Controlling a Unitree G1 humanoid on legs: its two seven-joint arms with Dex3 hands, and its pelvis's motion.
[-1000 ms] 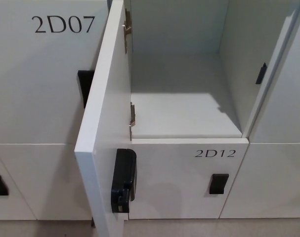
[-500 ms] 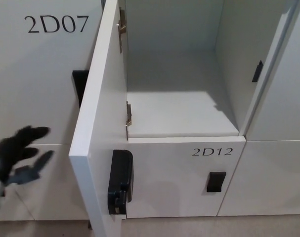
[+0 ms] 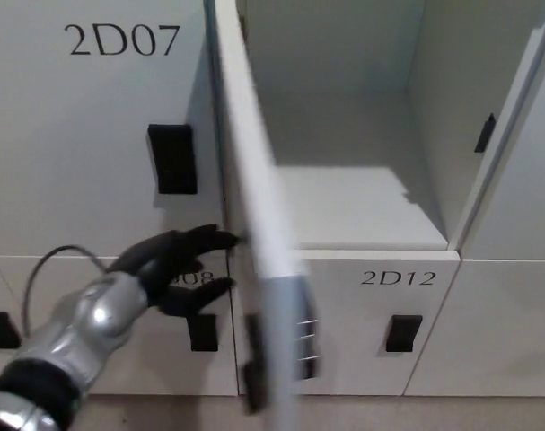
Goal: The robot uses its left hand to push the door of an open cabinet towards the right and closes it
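Note:
The white cabinet door (image 3: 254, 215) stands edge-on to me, hinged at the left of the open compartment (image 3: 362, 206) and blurred from motion. My left hand (image 3: 178, 265) reaches in from the lower left, black fingers spread, fingertips (image 3: 225, 239) touching the door's outer face near its lower half. It holds nothing. The black latch on the door's inner side (image 3: 254, 373) shows only as a blur at the bottom. My right hand does not show.
Neighbouring locker doors are shut: 2D07 (image 3: 121, 40) at upper left with a black handle (image 3: 171, 158), 2D12 (image 3: 393, 278) below the open compartment with its handle (image 3: 402, 332). A black strike plate (image 3: 485, 133) sits on the compartment's right wall.
My left hand has come in from the far left and reached the door's outer face. The door has swung rightward, from showing its inner face to edge-on. The camera shifted slightly.

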